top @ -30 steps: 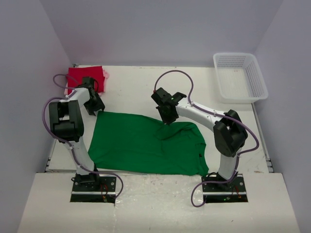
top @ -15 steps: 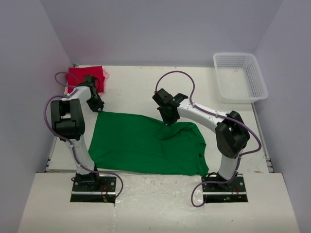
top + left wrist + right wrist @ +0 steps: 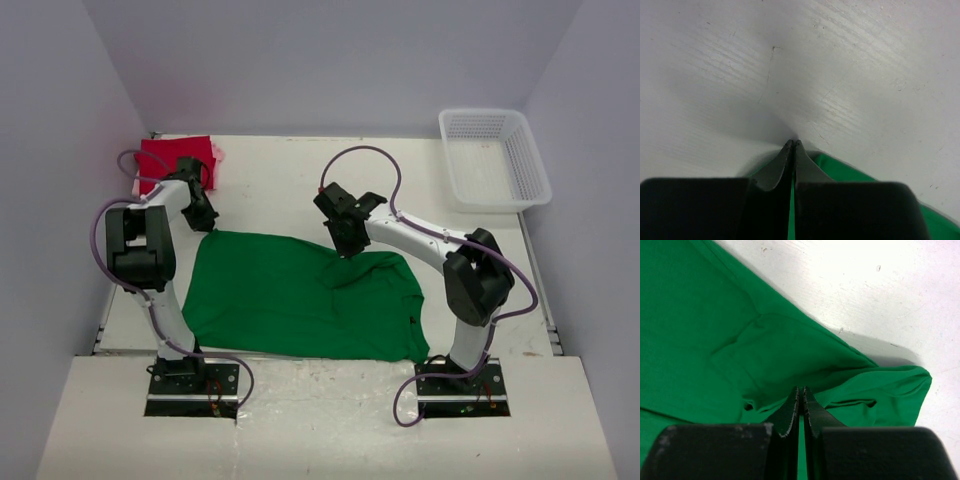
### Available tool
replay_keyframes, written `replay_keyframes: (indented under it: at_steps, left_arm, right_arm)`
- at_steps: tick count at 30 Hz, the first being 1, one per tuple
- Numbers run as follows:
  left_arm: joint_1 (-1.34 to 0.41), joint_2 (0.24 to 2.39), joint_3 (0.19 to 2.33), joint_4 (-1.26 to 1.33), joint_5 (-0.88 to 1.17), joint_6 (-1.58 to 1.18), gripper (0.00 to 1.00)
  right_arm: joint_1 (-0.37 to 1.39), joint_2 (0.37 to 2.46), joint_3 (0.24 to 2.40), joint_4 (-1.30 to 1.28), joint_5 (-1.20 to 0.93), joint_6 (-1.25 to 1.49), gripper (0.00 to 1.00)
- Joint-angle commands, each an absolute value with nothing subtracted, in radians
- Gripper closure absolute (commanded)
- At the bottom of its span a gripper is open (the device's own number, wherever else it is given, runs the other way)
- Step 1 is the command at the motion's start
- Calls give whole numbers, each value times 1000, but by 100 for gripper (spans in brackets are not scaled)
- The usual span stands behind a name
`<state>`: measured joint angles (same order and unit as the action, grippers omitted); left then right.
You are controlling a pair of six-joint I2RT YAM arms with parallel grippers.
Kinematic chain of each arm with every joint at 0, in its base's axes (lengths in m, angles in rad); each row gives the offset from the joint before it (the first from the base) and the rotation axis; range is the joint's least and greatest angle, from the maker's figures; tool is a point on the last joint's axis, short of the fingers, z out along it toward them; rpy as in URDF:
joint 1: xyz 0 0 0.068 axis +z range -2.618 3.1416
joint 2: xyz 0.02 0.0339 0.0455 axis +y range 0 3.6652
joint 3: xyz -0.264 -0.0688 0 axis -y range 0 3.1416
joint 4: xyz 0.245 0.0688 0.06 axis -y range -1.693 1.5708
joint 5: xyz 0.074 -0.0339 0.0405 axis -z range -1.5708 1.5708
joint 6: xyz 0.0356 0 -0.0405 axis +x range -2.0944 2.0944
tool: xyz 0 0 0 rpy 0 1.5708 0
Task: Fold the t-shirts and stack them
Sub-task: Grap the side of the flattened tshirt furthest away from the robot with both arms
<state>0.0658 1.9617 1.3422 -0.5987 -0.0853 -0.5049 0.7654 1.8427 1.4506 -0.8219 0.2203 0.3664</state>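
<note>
A bright green t-shirt (image 3: 290, 300) lies spread on the white table (image 3: 270, 185) between the two arms. My left gripper (image 3: 207, 222) is at its far left corner, shut, and in the left wrist view the left gripper (image 3: 792, 142) has green t-shirt (image 3: 840, 167) cloth between and beside its fingers. My right gripper (image 3: 343, 247) is on the shirt's far edge near the middle. There the right gripper (image 3: 801, 389) is shut on a bunched fold of the green t-shirt (image 3: 715, 315). A folded red t-shirt (image 3: 172, 158) lies at the far left corner, with a pale pink edge (image 3: 217, 152) beside it.
A white mesh basket (image 3: 498, 201) stands at the far right corner of the table. Purple walls close in the left, back and right sides. The arm bases sit at the near edge.
My left gripper has closed on the green shirt's far left corner, its wrist shifting slightly to the right. The right gripper has stayed shut and has barely moved.
</note>
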Motion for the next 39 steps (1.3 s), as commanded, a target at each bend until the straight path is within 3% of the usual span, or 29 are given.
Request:
replay_keyframes:
  at_steps: [1, 16, 39]
  left_arm:
    - [60, 1888, 1328, -615, -83, -515, 100]
    - [63, 1614, 1270, -637, -140, -515, 100]
    - [64, 1669, 1315, -600, -127, -548, 100]
  right_arm:
    - [762, 1799, 1453, -813, 270, 393, 100]
    - [606, 1704, 1502, -868, 338, 373, 100]
    - [374, 1893, 1821, -900, 252, 265, 100]
